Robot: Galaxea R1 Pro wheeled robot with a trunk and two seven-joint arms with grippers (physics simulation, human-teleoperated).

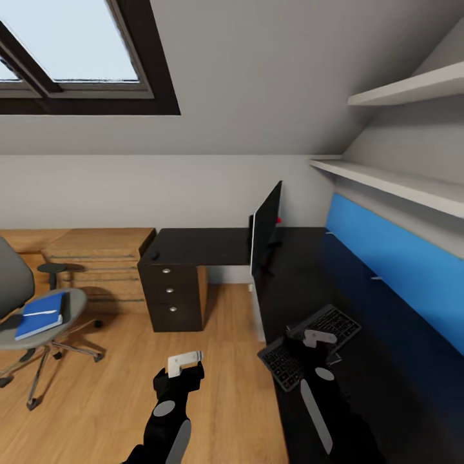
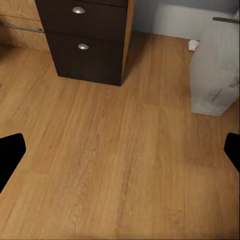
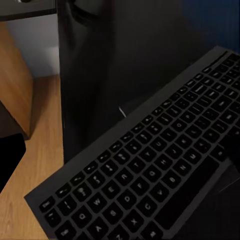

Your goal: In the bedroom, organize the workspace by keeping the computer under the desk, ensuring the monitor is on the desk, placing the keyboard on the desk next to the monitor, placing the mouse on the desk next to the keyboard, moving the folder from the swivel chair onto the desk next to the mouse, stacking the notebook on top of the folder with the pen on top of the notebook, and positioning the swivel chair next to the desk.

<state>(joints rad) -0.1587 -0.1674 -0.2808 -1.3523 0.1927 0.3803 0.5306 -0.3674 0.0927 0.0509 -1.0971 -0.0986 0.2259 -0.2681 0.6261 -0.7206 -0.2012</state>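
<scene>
The desk (image 1: 303, 277) fills the right half of the head view, its black top running under a blue back panel (image 1: 393, 270), with dark drawers (image 1: 173, 290) at centre. On it, centre frame, the monitor (image 1: 265, 225) stands edge-on. The swivel chair (image 1: 26, 309) sits at the left edge, well apart from the desk, with the folder (image 1: 42, 314) lying on its seat. The keyboard (image 1: 309, 345) lies at an angle on the desk's near edge, lower centre-right; in the right wrist view one corner (image 3: 45, 200) seems to jut over the wooden floor. The computer (image 2: 215, 70) stands on the floor at the upper right of the left wrist view, beside the drawers.

By my reading, the monitor is placed and the keyboard is on the desk, though not yet beside the monitor; folder and chair remain undone.

The right gripper (image 1: 319, 336) hovers over the keyboard; I cannot tell how its jaws stand. The left gripper (image 1: 185, 362), lower centre, has its jaws spread wide, empty.

No brand is legible, only the letters on the keyboard's keys.
</scene>
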